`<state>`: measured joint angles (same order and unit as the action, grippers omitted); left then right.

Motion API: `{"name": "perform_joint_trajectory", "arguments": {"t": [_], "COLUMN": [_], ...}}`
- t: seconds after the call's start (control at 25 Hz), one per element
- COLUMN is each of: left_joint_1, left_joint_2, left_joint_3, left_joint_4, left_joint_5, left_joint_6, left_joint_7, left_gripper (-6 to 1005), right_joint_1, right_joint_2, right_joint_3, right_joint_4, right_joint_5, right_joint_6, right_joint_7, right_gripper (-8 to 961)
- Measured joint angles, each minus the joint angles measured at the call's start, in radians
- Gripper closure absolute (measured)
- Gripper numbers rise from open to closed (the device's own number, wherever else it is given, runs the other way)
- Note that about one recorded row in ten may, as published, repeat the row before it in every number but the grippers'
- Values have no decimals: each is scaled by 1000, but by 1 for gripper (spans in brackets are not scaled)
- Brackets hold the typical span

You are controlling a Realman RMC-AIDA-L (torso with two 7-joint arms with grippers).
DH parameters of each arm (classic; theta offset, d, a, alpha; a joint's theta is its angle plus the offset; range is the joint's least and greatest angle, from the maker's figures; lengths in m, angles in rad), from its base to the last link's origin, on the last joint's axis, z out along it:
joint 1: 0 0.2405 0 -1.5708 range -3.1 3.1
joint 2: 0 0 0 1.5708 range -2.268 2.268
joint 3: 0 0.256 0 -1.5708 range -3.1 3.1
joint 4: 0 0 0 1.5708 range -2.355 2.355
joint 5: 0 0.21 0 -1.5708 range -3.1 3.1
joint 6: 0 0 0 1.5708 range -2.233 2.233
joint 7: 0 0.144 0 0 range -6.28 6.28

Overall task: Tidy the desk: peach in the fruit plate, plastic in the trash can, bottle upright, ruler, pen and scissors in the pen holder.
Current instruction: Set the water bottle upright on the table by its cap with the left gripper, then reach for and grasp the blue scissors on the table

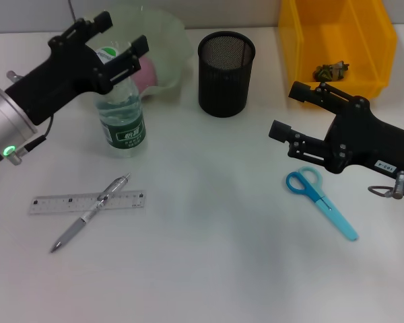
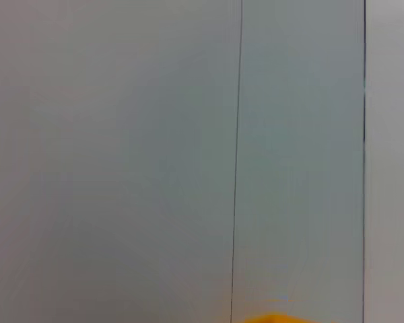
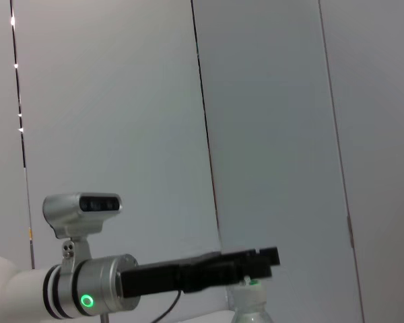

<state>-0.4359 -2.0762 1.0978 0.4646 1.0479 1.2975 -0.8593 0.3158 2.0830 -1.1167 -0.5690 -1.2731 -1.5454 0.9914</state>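
White bench (image 1: 209, 269): keep left gripper (image 1: 124, 42) fingers spread clear of upright bottle (image 1: 120, 101) near left edge; right gripper (image 1: 288, 111) fingers open above scissors (image 1: 321, 202).

One bottle (image 1: 122, 111) stands on the bench (image 1: 209, 256), the only one of its kind. There is one ruler (image 1: 86, 202), one pen (image 1: 91, 212) and one pair of scissors (image 1: 320, 200). One black mesh pen holder (image 1: 226, 73) is on the far side, and one yellow bin (image 1: 337, 44) sits at the far right with one small dark scrap (image 1: 330, 70) inside it. One pale green fruit plate (image 1: 158, 50) holds one pink peach (image 1: 146, 73). Two end effectors are in view, the left end effector (image 1: 121, 42) and the right end effector (image 1: 288, 111)
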Motion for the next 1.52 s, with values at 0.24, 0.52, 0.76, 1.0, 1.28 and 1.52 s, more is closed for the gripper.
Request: {"name": "perform_joint_trajectory", "arguments": {"t": [0.24,0.52,0.76,1.0,1.28,1.52], "left_joint_1": [26,57,66,12,-37,-34], "left_joint_2": [2,4,30,29,11,10], "left_joint_3": [-2,6,80,107,100,96], "left_joint_4": [5,4,72,163,160,165], "left_joint_5": [-51,-77,73,325,489,486], "left_joint_6": [75,163,335,394,388,382], "left_joint_7": [2,-18,-81,-270,-331,-327], "left_gripper": [199,200,207,213,212,213], "right_joint_1": [-8,-32,-68,-78,-82,-61], "right_joint_2": [0,-4,-47,-69,-70,-60], "right_joint_3": [5,120,131,135,224,308], "right_joint_4": [0,46,9,-53,-215,-806], "right_joint_5": [0,3,-11,-89,-249,-630], "right_joint_6": [-1,-78,-168,-202,-207,-233], "right_joint_7": [0,11,102,148,391,1062], "right_gripper": [170,170,170,170,170,169]}}
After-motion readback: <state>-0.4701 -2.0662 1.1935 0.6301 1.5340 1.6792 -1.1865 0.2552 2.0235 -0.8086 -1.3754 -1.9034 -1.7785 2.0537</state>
